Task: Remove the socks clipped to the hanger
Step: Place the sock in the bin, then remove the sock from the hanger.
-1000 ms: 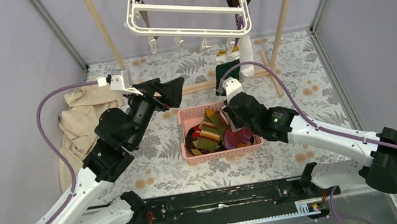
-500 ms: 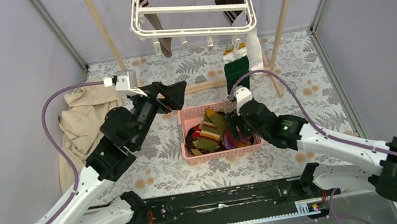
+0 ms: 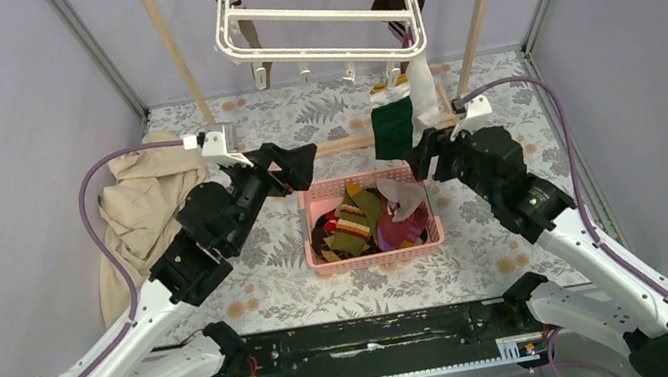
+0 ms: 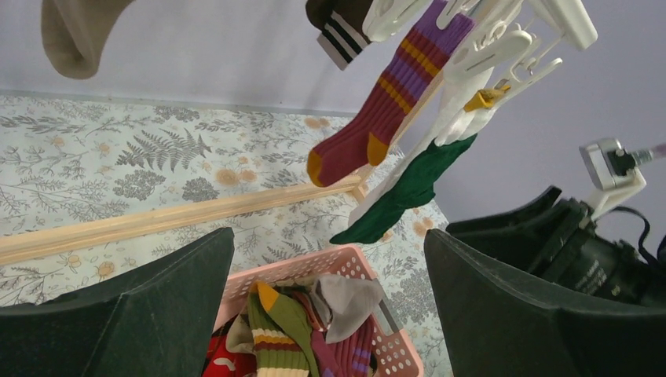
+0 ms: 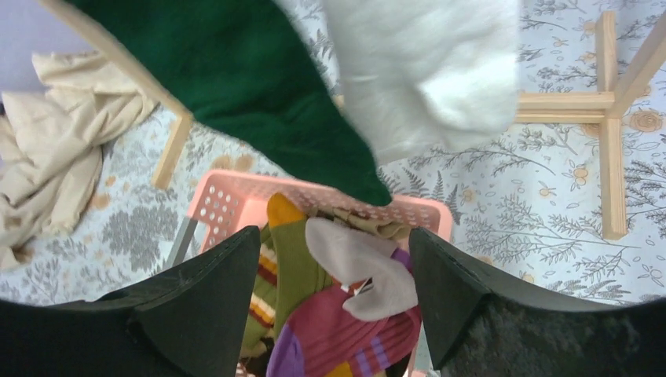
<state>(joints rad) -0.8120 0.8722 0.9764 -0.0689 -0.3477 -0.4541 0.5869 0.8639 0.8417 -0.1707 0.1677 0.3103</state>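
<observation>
The white hanger (image 3: 317,9) hangs at the back from its frame. Several socks stay clipped to it: a green one (image 3: 391,129), a white one (image 3: 423,93), a maroon-purple striped one (image 4: 385,110), a brown one (image 4: 78,35) and a dark striped one (image 4: 338,31). My right gripper (image 3: 428,155) is open and empty, just below the green sock (image 5: 259,102) and white sock (image 5: 424,71), above the basket's right back corner. My left gripper (image 3: 291,167) is open and empty at the basket's left back corner, facing the hanger.
A pink basket (image 3: 349,180) in the middle holds several loose socks, with a grey one (image 3: 404,196) on top. A beige cloth (image 3: 134,200) lies at the left. The wooden pole frame (image 3: 171,47) and its floor bars (image 5: 565,102) stand behind the basket.
My right gripper has opened, left the grey sock in the basket and risen back-right toward the green sock. The hanger has swung a little. The left arm shifted slightly.
</observation>
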